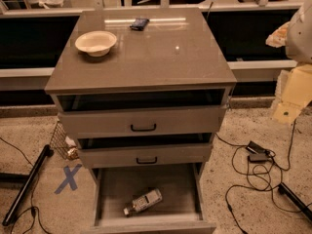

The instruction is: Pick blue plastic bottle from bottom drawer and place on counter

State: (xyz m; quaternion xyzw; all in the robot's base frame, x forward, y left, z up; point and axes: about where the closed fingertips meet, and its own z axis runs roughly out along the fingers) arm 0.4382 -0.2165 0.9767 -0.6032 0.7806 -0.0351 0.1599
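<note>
The bottle is seen lying in the bottom drawer, the gripper cut off at right, its state not discernible.

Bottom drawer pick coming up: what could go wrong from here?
The claw is partly out of view. The blue plastic bottle lies on its side in the bottom drawer, so it may roll when nudged. The middle drawer stands open just above, which could crowd the lift. On the counter, avoid the bowl.
</note>
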